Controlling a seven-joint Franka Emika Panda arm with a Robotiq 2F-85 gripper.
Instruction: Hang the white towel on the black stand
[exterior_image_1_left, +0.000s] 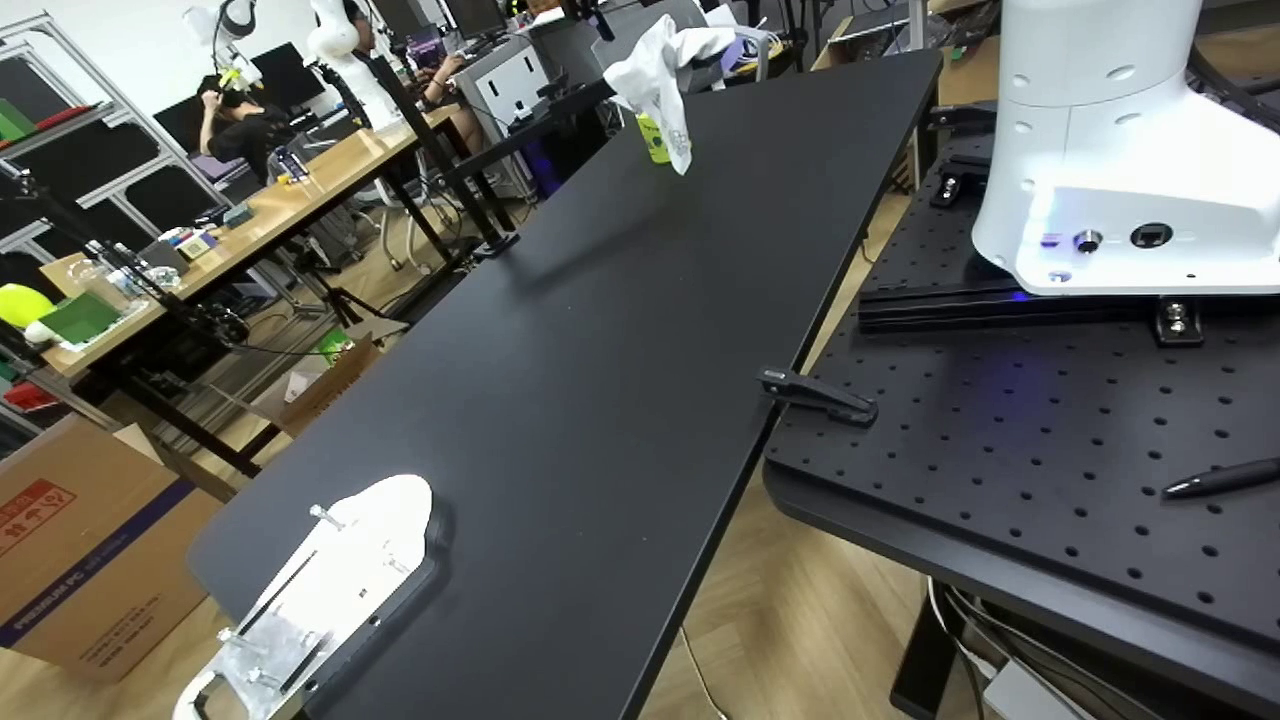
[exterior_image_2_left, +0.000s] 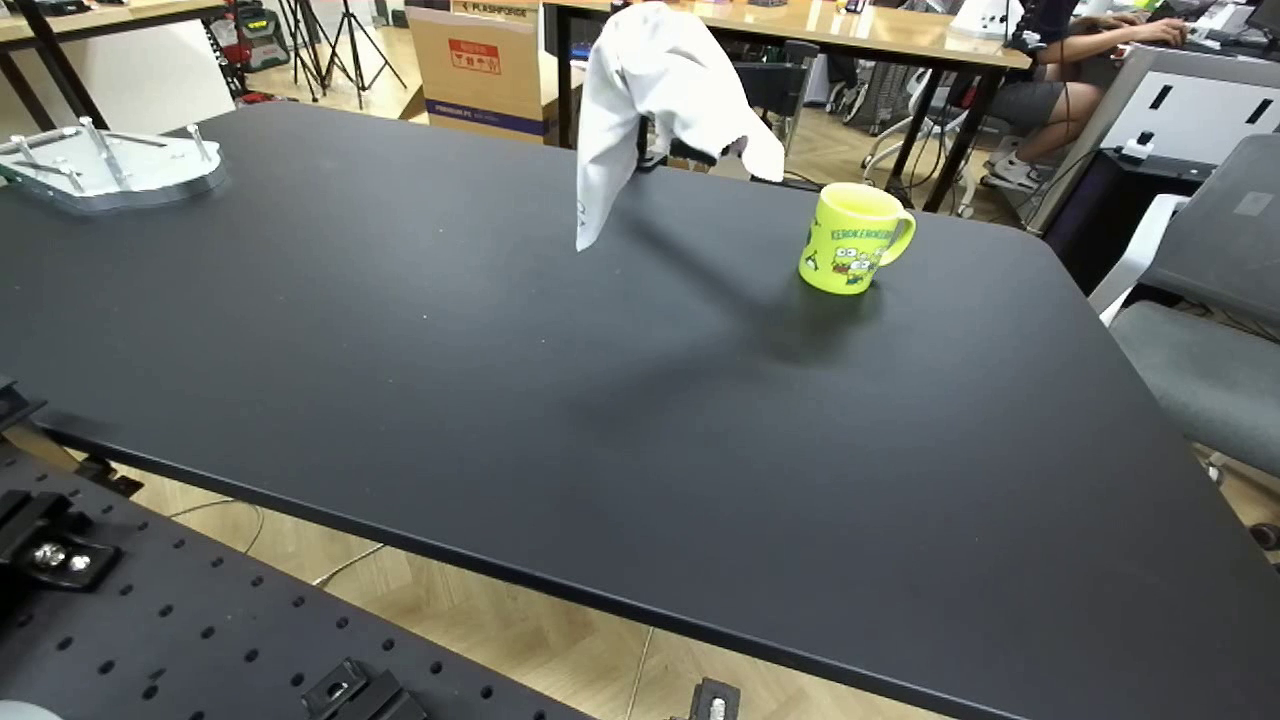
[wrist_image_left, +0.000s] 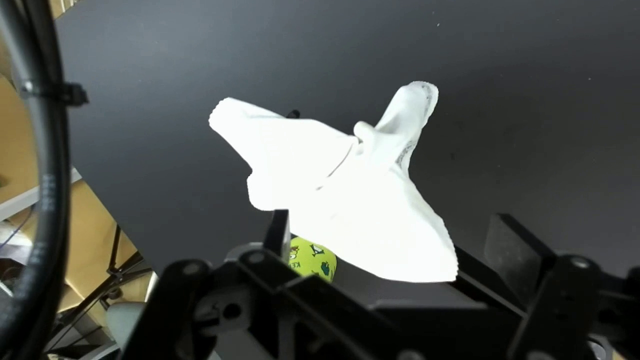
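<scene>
The white towel (exterior_image_1_left: 660, 85) is draped over the arm of the black stand (exterior_image_1_left: 452, 172) and hangs above the table. In an exterior view the towel (exterior_image_2_left: 665, 80) hides most of the stand, whose base (exterior_image_2_left: 650, 160) shows below it. In the wrist view the towel (wrist_image_left: 345, 185) lies beyond the fingertips, partly behind the left finger. A dark bar at its lower right looks like the stand's arm (wrist_image_left: 485, 277). My gripper (wrist_image_left: 391, 217) is open, its fingers wide apart with nothing clamped between them. I cannot make out the gripper surely in the exterior views.
A yellow-green mug (exterior_image_2_left: 850, 245) stands on the table near the stand and partly shows in the wrist view (wrist_image_left: 312, 257). A white plate with metal posts (exterior_image_1_left: 330, 590) lies at the opposite end. A grey chair (exterior_image_2_left: 1210, 320) is beside the table. The robot base (exterior_image_1_left: 1110, 180) stands alongside.
</scene>
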